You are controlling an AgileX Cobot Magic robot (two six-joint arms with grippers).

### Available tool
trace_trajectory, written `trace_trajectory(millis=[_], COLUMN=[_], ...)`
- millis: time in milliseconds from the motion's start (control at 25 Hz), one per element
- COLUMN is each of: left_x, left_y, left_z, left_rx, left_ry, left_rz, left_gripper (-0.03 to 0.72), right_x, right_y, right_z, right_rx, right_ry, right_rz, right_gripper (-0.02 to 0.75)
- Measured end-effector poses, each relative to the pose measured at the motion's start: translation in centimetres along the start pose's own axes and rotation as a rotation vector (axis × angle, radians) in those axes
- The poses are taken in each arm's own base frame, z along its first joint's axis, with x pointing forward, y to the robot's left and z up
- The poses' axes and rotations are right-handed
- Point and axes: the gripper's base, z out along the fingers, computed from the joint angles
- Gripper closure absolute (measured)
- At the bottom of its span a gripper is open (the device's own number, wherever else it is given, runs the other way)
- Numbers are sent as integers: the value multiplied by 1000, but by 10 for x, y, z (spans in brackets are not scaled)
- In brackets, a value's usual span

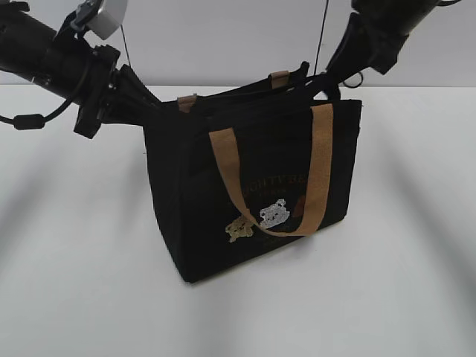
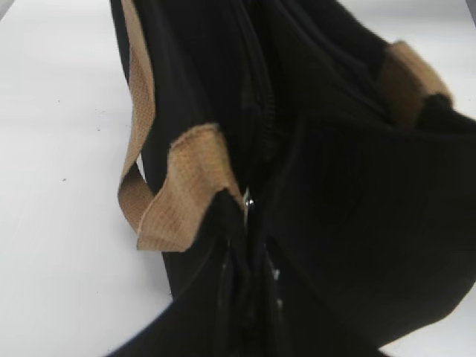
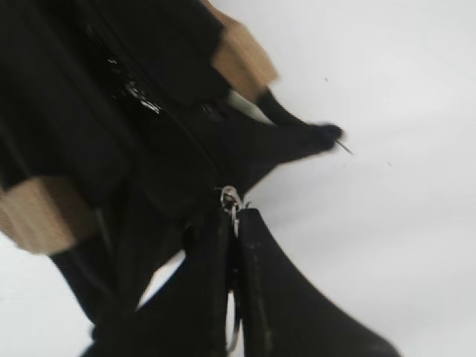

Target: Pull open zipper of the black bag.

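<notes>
Right gripper (image 3: pixel 232 223) clamped tight on zipper (image 3: pixel 229 199) pull, at two o'clock of black bag (image 1: pixel 223 201). Left gripper (image 2: pixel 249 223) pinching bag's top edge, ten o'clock corner. Bag standing mid-table (image 1: pixel 74 282).

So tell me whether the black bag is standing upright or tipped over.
Upright. The black bag stands on its base on the white table, its top edge uppermost and the front tan handle hanging down its face.

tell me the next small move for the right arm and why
Probably draw the right gripper along the zipper, toward the right end of the black bag. Its jaws look shut on the silvery pull tab, and the left gripper pinches the bag's other end, bracing it.
</notes>
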Motion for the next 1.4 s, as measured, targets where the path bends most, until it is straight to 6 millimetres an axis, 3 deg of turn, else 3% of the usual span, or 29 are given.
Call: trace_trajectory(millis=[120,400,520,680,760,880,1040,1200,1400], left_x=[1,1,-1,-9,-17,-31,-37,-33,-36], left_y=[0,0,2,7,7,6,1,-6,-20], left_z=[-1,-1,-2,-11,-21,-40,-69,-98,-127], left_rx=[1,0,-15,-76,-139,-255,-439,-657,-823], left_ry=[4,2,-1,20,18,25,117,254,329], left_rz=[1,-8,-106,-213,-257,-371,-548,-756,-870], left_gripper=[655,655,629,425,296,208,188,216,238], right_x=[12,8,6,0,-3,-9,-11,0,13], right_y=[-8,-6,-4,-1,1,6,11,15,19], right_z=[-9,-9,-13,-26,-36,-53,-72,-85,-105], right_rx=[38,23,19,53,76,104,152,232,376], right_ry=[14,-6,-24,-49,-66,-93,-93,13,144], right_rz=[45,59,81,162,219,333,534,713,811], right_gripper=[748,738,626,421,386,369,365,365,365])
